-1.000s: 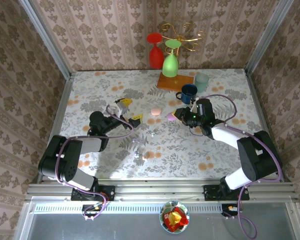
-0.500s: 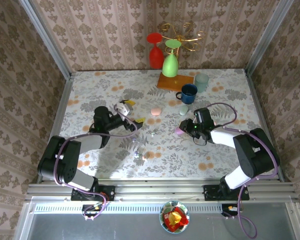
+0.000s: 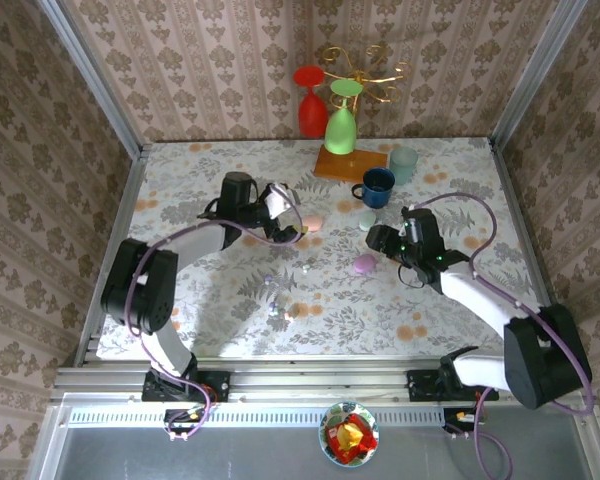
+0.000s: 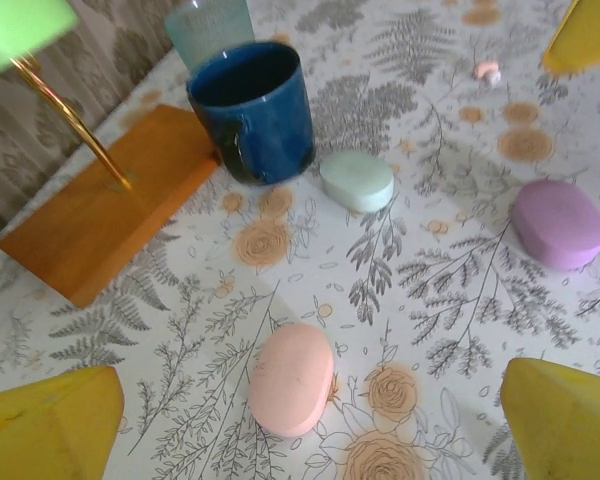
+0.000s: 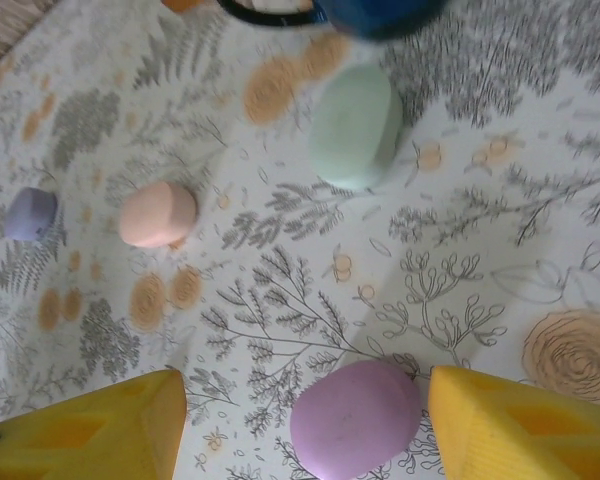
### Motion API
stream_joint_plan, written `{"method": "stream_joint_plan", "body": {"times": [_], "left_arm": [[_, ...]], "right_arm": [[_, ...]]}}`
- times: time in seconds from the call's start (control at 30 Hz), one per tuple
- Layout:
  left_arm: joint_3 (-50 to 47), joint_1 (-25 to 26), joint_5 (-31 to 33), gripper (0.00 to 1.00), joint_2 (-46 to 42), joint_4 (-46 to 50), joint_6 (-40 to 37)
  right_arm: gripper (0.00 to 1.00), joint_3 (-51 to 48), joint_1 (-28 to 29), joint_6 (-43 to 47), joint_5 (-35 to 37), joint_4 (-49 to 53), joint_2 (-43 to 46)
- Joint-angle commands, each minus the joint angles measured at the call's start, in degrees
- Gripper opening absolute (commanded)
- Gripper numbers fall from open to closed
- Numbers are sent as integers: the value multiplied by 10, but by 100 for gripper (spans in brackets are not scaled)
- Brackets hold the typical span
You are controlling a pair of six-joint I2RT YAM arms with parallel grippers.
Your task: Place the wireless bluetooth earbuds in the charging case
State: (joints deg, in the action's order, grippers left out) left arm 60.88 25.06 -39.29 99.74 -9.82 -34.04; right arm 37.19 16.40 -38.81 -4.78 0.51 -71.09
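Earbuds (image 3: 287, 312) are loose on the table (image 3: 180, 180), nearest my bases. Next is my right gripper (image 5: 308, 405), fingers spread, with the purple case (image 5: 355, 420) lying on the table below them. Farther out, my left gripper (image 4: 305, 425) gapes wide, pink case (image 4: 292, 380) just ahead.

A blue mug (image 3: 377, 186) is seen toward the back of the table (image 3: 180, 200). A mint case (image 3: 367, 219) is laid just in front of it. A pink case (image 3: 313, 222) is set to its left beside the left gripper (image 3: 292, 226), and a purple case (image 3: 364, 264) lies further forward by the right gripper (image 3: 378, 248). Tiny earbuds (image 3: 305, 268) are scattered well forward-left of it.
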Motion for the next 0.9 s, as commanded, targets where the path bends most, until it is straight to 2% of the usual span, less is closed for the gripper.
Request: {"method": "stream_joint_plan", "body": {"times": [0.0,0.13,0.3,0.33,0.47,0.63,0.87], "left_arm": [[69,7,16,96,48,136,-81],[155,7,20,96,110,224,-141],[243,7,36,96,178,290,-184],[263,24,34,96,194,308,-196],[345,31,48,95,252,393,-229],[433,47,85,86,312,492,-249],[485,54,117,71,342,539,-245]], "right_arm": [[66,7,-9,24,41,43,34],[66,-5,-16,23,35,45,50],[66,-16,-21,19,19,32,44],[66,-16,-22,17,16,30,40],[65,-19,-28,13,11,23,30],[65,-22,-37,13,-1,15,23],[64,-28,-48,10,-4,9,23]]}}
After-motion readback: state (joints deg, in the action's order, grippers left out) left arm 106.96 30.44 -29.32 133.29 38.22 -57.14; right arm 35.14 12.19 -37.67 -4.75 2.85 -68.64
